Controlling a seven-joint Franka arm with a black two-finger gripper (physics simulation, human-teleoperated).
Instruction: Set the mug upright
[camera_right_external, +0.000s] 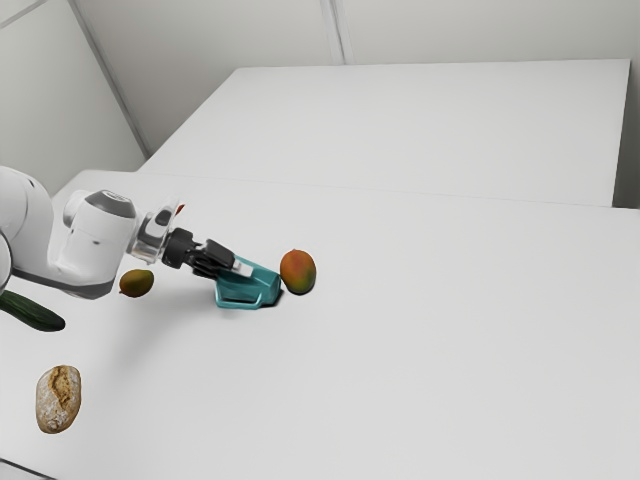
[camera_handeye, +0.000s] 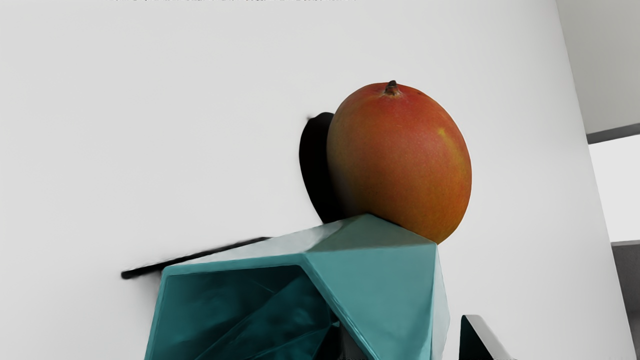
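Mug (camera_handeye: 380, 285) lies on its side beside a mango (camera_handeye: 400, 160), the pincer (camera_handeye: 403, 320) spread astride its wall. Likely light, stiff and slick, it suits a pinch at the rim.

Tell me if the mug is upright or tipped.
Tipped: the wrist view looks into the mug, its mouth turned toward the gripper, not upward.

Arm (camera_right_external: 98, 245) and cucumber (camera_right_external: 35, 312) cut off by exterior view's left edge. Red thing (camera_right_external: 180, 209), toward table's (camera_right_external: 400, 350) far edge, mostly hidden behind arm, too small to name. Mug (camera_handeye: 380, 285) hides part of mango (camera_handeye: 400, 160); wrist view's bottom edge cuts off mug and fingers (camera_handeye: 477, 342).
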